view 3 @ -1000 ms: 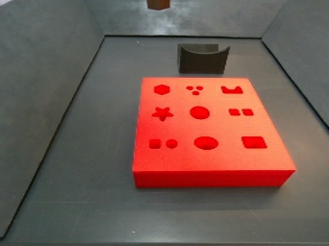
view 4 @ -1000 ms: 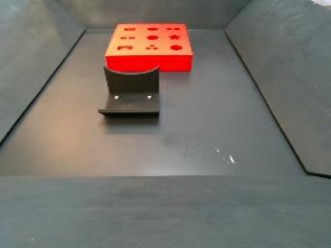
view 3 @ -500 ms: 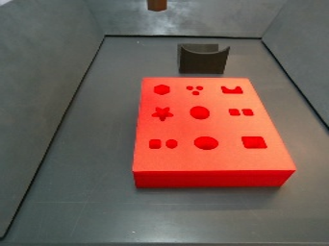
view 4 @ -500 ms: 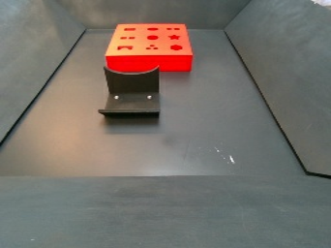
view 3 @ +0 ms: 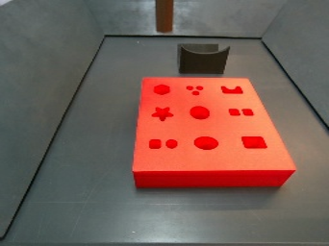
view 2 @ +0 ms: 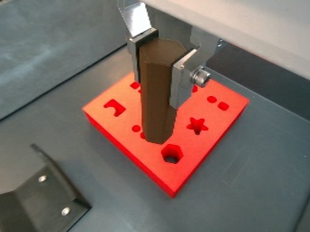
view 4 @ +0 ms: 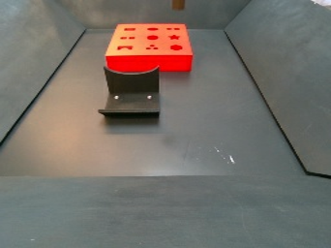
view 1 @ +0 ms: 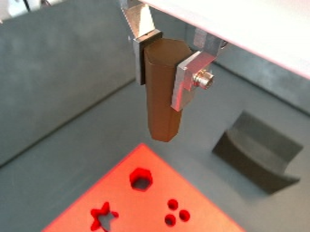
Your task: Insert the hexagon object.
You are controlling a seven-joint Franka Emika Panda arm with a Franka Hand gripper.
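The hexagon object (view 1: 162,95) is a long reddish-brown six-sided rod. It hangs upright between my fingers in both wrist views (view 2: 159,91). My gripper (view 1: 166,65) is shut on its upper part and holds it high above the red block (view 2: 116,124). The silver fingers (view 2: 183,71) press on two opposite sides. The block's hexagon hole (view 1: 141,179) lies below and a little off the rod's lower end, and it shows beside the rod's tip in a wrist view (view 2: 172,155). In a side view only the rod's lower part (view 3: 164,14) shows, over the far floor behind the block (view 3: 206,130).
The fixture (view 3: 202,58) stands on the floor just behind the red block, and it also shows in a side view (view 4: 131,92) and in both wrist views (view 1: 256,149). The block has several other shaped holes, among them a star (view 3: 164,113). Grey walls (view 3: 52,86) surround the floor.
In the side view the rod has come down further into the picture and shifted slightly right. The block and the fixture have not moved.
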